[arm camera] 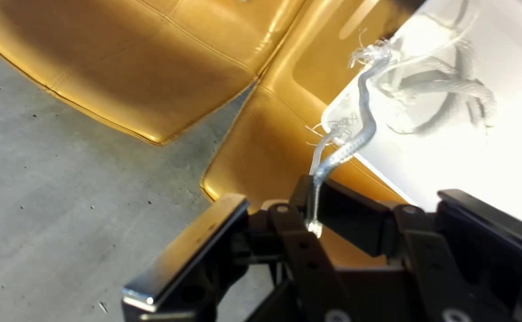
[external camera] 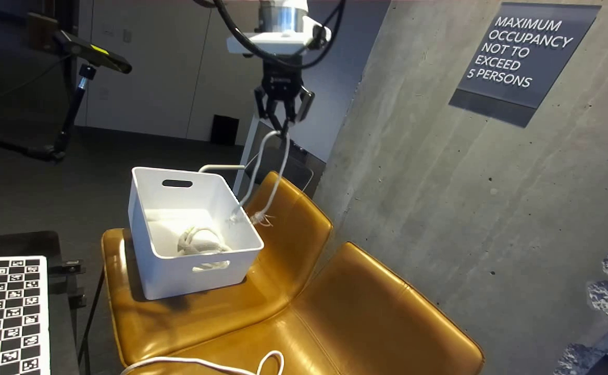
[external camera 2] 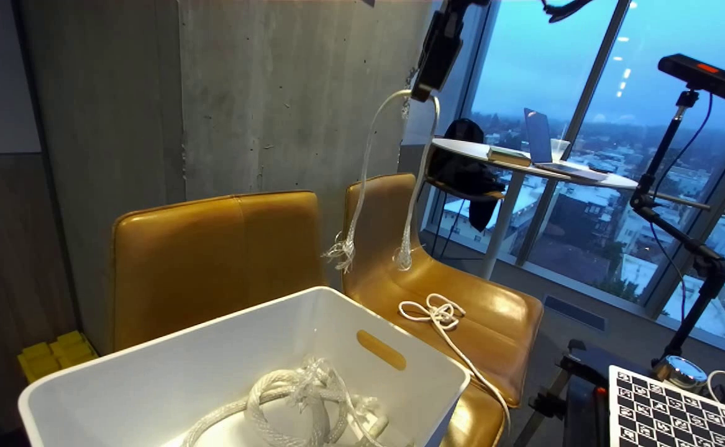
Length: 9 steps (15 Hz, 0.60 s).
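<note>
My gripper (external camera: 282,128) is shut on the middle of a whitish rope (external camera: 286,155) and holds it in the air. It shows at the top in the other exterior camera too, where the gripper (external camera 2: 422,93) has the rope (external camera 2: 364,174) draped in an upside-down U with two frayed ends hanging. In the wrist view the fingertips (arm camera: 315,190) pinch the rope (arm camera: 366,127), and a small bit pokes out between the fingers. A white bin (external camera: 199,276) sits below on a tan chair; the rope ends hang near its edge. Coiled ropes (external camera 2: 275,403) lie in the bin.
The bin's chair and a second tan leather chair (external camera: 371,312) stand side by side against a concrete wall (external camera: 413,182). A white cord (external camera 2: 461,354) lies on the second chair's seat. A checkered board (external camera: 9,312) and a camera on a stand (external camera: 92,52) are nearby.
</note>
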Available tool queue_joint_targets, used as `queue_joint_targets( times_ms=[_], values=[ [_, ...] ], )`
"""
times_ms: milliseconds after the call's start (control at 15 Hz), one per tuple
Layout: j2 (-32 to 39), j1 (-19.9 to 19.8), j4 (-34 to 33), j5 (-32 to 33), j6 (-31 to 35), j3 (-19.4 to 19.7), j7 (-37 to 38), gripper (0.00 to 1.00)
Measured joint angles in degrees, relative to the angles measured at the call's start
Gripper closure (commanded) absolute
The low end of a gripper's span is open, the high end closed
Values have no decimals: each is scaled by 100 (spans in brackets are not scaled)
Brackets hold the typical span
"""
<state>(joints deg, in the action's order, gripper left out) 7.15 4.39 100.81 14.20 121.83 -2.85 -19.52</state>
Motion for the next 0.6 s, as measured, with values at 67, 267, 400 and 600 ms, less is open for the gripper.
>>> queue_joint_targets(
  times_ms=[67,267,400,600],
  values=[
    [-169,132,19,0,-204,-120,161,97],
    [-563,539,59,-73,-755,-544,659,97],
    [-702,743,134,-259,-864,-775,908,97],
    [-722,821,280,-514,-838,-868,998,97]
  ],
)
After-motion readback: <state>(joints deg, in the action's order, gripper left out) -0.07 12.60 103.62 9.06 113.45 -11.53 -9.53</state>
